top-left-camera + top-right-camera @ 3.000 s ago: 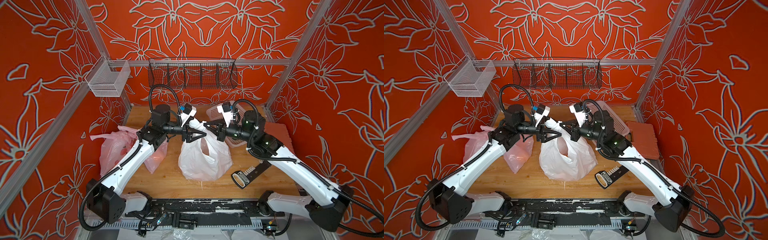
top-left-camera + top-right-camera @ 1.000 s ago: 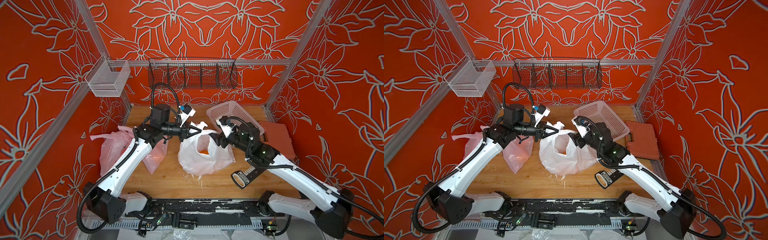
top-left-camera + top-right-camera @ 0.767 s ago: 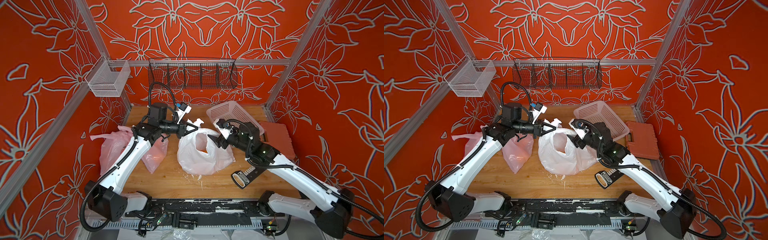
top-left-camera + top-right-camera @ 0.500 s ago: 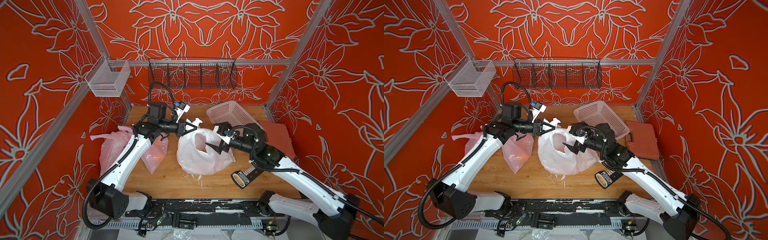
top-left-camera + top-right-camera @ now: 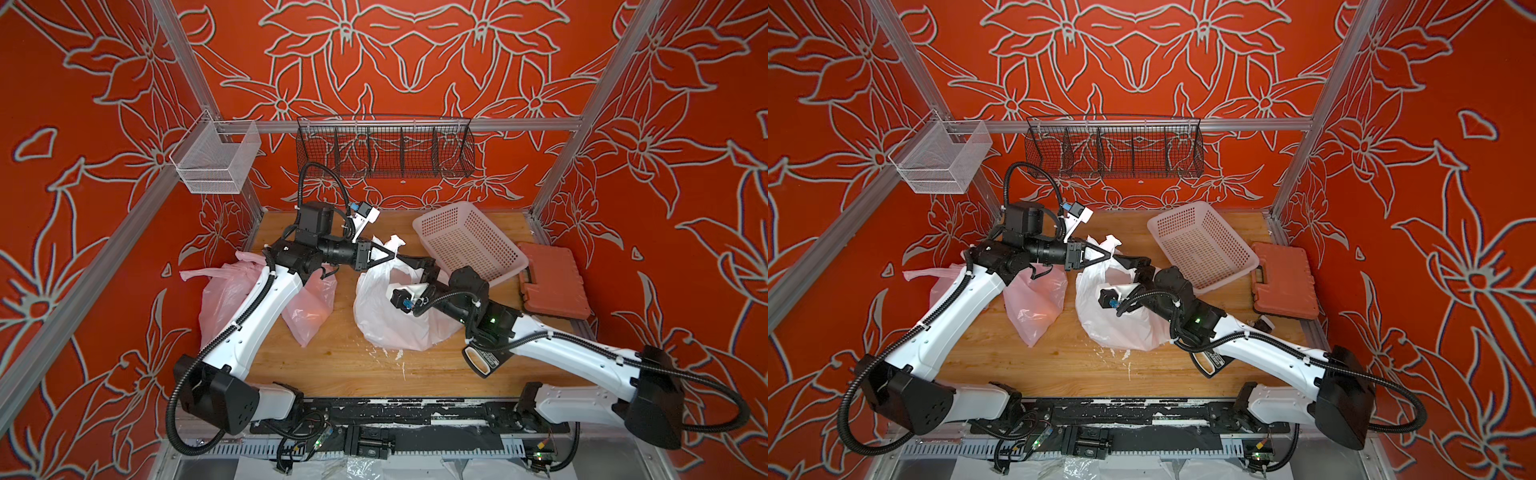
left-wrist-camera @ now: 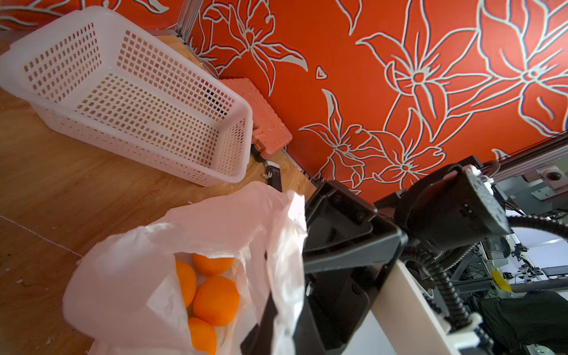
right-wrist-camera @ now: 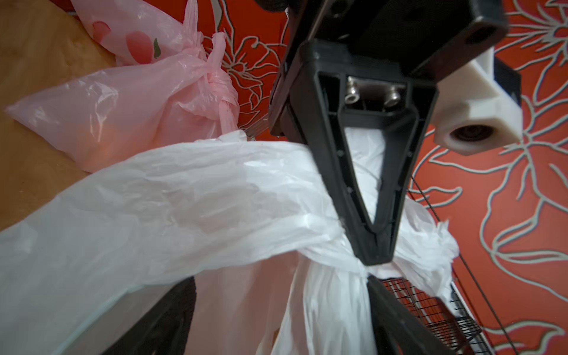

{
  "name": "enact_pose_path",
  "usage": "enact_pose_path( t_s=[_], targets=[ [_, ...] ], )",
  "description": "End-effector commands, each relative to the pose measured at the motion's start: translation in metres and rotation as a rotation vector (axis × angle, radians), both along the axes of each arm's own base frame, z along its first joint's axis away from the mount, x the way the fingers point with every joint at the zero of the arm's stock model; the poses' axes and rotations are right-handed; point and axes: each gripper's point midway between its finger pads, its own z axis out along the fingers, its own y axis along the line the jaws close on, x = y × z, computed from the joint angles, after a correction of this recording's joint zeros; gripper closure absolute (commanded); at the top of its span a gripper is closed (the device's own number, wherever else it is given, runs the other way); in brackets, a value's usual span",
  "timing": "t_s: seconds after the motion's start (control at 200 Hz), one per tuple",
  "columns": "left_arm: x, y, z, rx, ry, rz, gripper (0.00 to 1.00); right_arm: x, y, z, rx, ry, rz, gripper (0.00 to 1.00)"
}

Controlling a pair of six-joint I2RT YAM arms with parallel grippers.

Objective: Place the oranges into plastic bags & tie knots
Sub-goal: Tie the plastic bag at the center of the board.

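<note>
White plastic, mid-worktop: the white bag (image 5: 386, 320) sits slumped there, oranges (image 6: 215, 301) showing in its open mouth. My left hand (image 5: 392, 252) is pinching the bag's twisted top. My right hand (image 5: 415, 266) is spread wide just beside it, a strip of bag hanging between its fingers. Pink bags (image 5: 309, 309) crowd the left edge. Basket (image 5: 465, 245) fills the back right corner, orange case (image 5: 552, 278) on the right edge. Bare worktop (image 5: 353, 370) runs along the front edge.
</note>
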Motion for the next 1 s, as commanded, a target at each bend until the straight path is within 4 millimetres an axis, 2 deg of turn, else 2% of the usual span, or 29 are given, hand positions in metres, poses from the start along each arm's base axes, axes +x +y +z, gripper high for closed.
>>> enact_pose_path(
  t_s=[0.0,0.21,0.505,0.751,0.886,0.996],
  targets=[
    [-0.005,0.000,0.003,-0.007,0.036,-0.019,1.00,0.005,-0.003,0.040,0.055,-0.200,-0.044,0.16],
    [-0.003,0.008,0.002,-0.011,0.061,0.006,1.00,0.012,-0.016,0.035,-0.006,-0.244,-0.116,0.14],
    [-0.005,0.006,0.003,-0.033,0.107,0.002,1.00,0.008,0.001,0.047,0.026,-0.334,-0.103,0.11],
    [-0.005,0.006,0.002,-0.033,0.120,-0.007,1.00,0.004,0.020,0.036,-0.008,-0.311,-0.047,0.23],
    [-0.006,0.006,0.000,-0.031,0.123,-0.007,0.96,0.004,0.025,0.034,-0.012,-0.293,-0.038,0.26],
    [-0.007,0.006,-0.002,-0.023,0.128,-0.015,0.90,0.008,0.027,0.034,-0.018,-0.283,-0.050,0.32]
  ],
)
